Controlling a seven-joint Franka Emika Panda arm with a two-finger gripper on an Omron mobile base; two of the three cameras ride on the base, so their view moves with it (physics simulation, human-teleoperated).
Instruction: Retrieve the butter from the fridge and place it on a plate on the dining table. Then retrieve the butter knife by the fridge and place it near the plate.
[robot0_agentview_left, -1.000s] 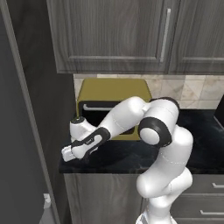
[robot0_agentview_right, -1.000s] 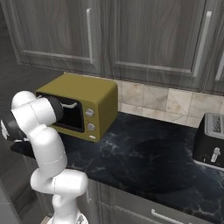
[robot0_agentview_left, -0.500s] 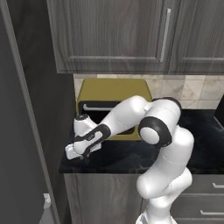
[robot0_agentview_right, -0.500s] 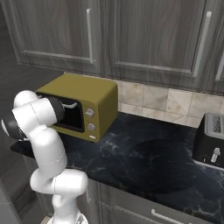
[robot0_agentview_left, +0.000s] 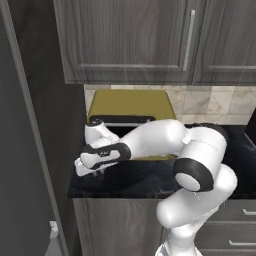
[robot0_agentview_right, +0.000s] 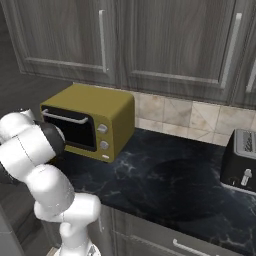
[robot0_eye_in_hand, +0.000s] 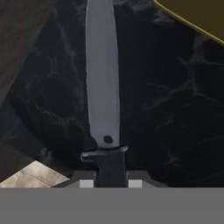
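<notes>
The gripper (robot0_eye_in_hand: 110, 183) is clamping the butter knife (robot0_eye_in_hand: 103, 83) by its dark handle on the black counter (robot0_agentview_right: 170, 180). Lifting it clear and carrying it to the plate should follow.

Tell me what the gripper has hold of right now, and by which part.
The gripper is shut on the butter knife, gripping its dark handle just behind the guard; the grey blade points away over the black counter.

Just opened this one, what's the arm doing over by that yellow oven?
The white arm reaches low over the black counter, in front of the yellow oven and beside the fridge. Its claw is shut on the dark handle of the butter knife, whose grey blade points away along the counter. Whether the knife is off the surface yet is unclear.
</notes>
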